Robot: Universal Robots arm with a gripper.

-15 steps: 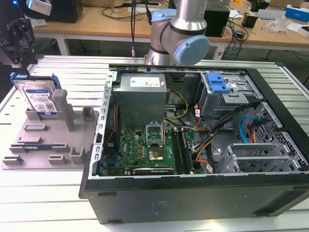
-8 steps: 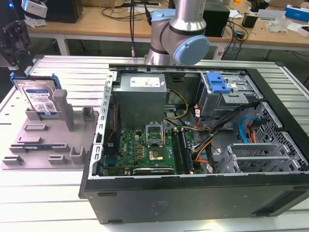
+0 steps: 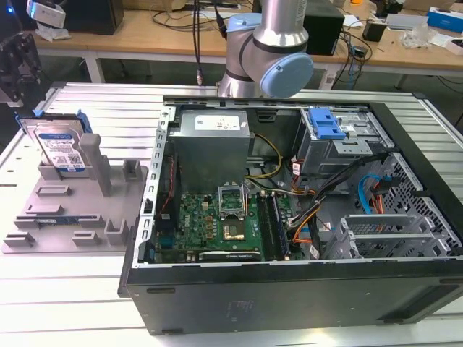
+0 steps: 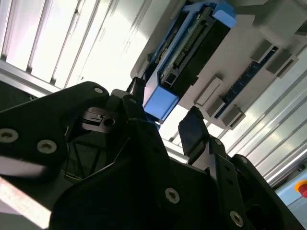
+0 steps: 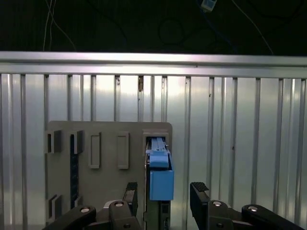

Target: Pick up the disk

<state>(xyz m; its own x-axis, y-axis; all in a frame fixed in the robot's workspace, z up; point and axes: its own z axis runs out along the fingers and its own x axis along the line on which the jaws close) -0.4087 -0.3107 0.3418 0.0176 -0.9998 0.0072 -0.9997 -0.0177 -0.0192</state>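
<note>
Grey fixture (image 3: 51, 217), disk (image 3: 64, 148) upright on edge

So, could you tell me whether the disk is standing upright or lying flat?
Upright: the disk stands on edge, slotted into the grey holder.

In the exterior view the arm (image 3: 278, 43) runs off the frame right past its elbow. The disk (image 3: 61, 148) stands in the grey holder (image 3: 72, 217) near the counter's (image 3: 87, 289) edge on the exterior view's left. One holder post covers its lower corner, and the label print is way too tiny to make out. The open PC case (image 3: 289, 296) gets clipped on the exterior view's right. In the first wrist view the hand (image 5: 164, 189) is mostly out of frame, just two spread fingers (image 5: 199, 191) poking in, and the disk's end vanishes between them. In the second wrist view the hand's dark body blocks one end of the disk.
</note>
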